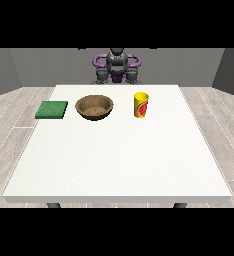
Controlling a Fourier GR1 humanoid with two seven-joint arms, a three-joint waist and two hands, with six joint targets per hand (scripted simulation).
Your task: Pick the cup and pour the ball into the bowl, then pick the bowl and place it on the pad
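Observation:
A yellow cup point(141, 105) with a red mark stands upright on the white table point(114, 160), right of centre at the far side. No ball shows from here; the cup's inside is hidden. A brown bowl point(94, 107) sits to the cup's left, a short gap between them. A flat green pad point(52, 109) lies at the far left edge. Both hands are drawn back by the robot's body behind the far edge: the hand at the view's left point(102, 75) and the hand at the view's right point(133, 75). Neither touches anything.
The robot's torso point(117, 62) is behind the table's far edge. The pad, the bowl and the cup form a row along the far side. A grey plank floor surrounds the table.

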